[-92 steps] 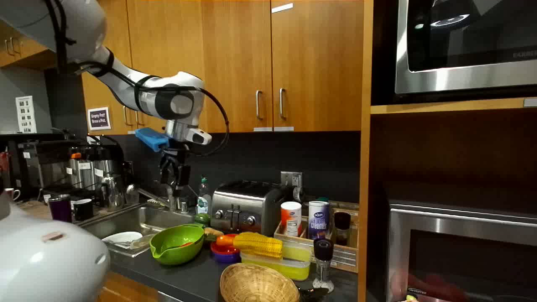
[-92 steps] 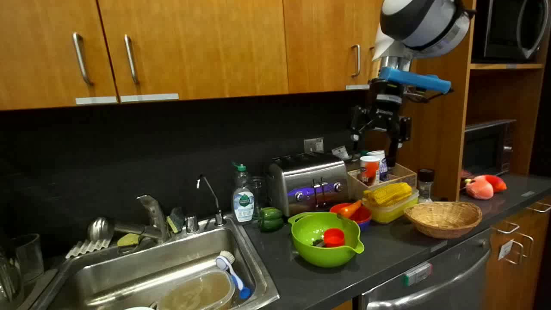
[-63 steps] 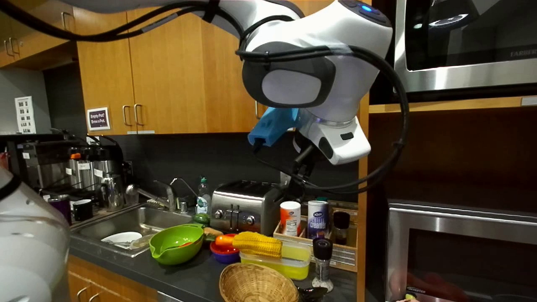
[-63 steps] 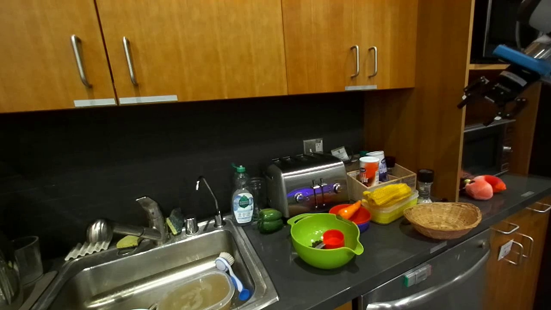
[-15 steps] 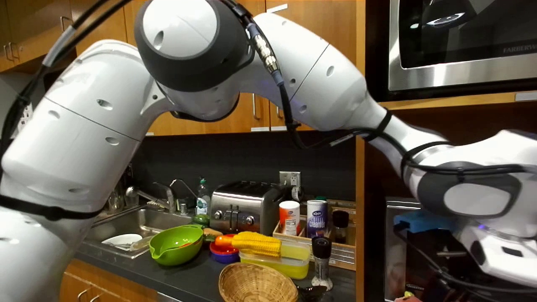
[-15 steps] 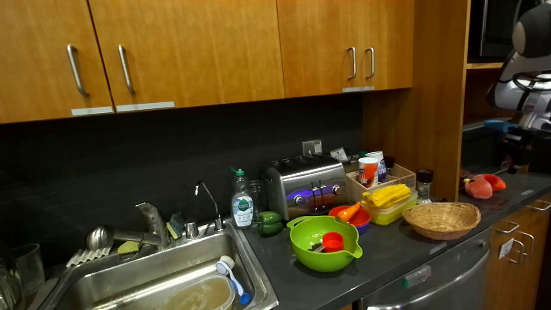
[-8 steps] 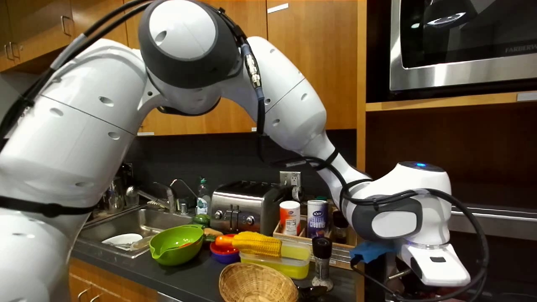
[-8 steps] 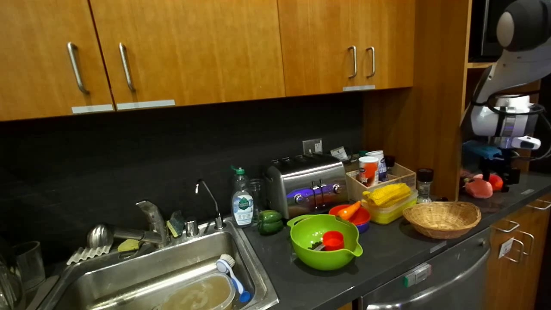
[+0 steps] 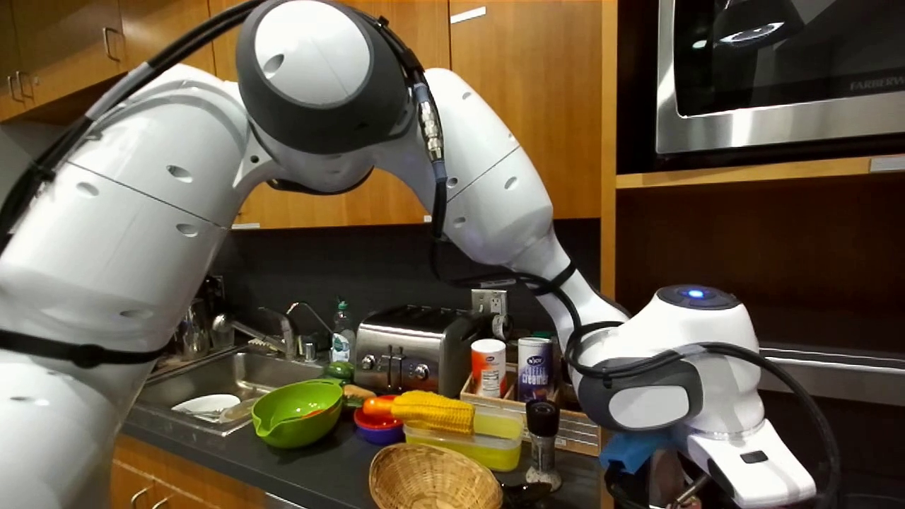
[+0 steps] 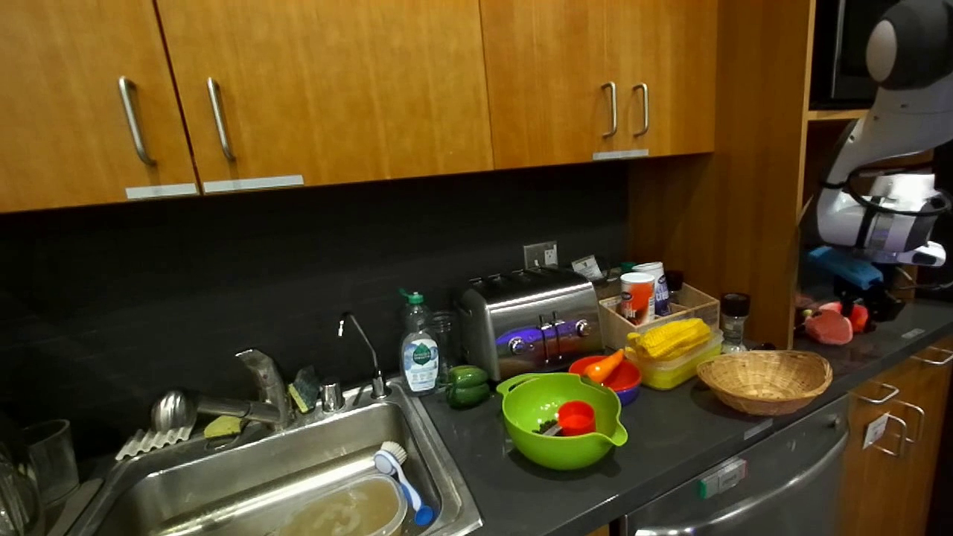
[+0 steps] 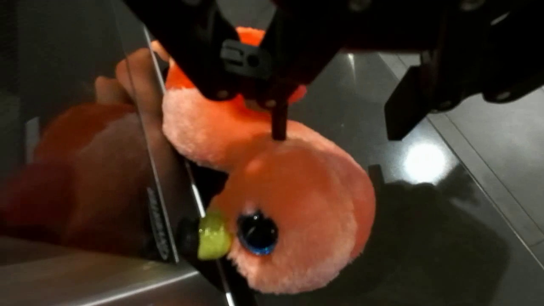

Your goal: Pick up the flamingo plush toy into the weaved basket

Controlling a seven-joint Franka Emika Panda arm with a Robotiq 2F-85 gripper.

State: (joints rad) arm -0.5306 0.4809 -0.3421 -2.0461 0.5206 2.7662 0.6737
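Note:
The flamingo plush toy [image 10: 829, 327] lies on the dark counter at the right in an exterior view. In the wrist view its pink round head [image 11: 301, 204], with a dark eye and a yellow-black beak, faces the microwave front. My gripper [image 11: 337, 137] is open and empty. One finger [image 11: 279, 127] is over the plush's neck, and I cannot tell if it touches. The other finger [image 11: 406, 106] is off to the side over bare counter. The weaved basket [image 9: 431, 477] stands on the counter, and it also shows in an exterior view [image 10: 767, 380].
A microwave [image 11: 106, 182] stands right beside the plush. A wooden cabinet panel [image 10: 763, 179] rises between it and the toaster. Near the basket stand a pepper grinder [image 9: 543, 445], a yellow container [image 9: 488, 449] and a green bowl [image 9: 297, 417].
The arm has swung from high above the counter by the toaster to the microwave side and come down to the plush. In the last half second it sank slightly. Plush and basket look unmoved.

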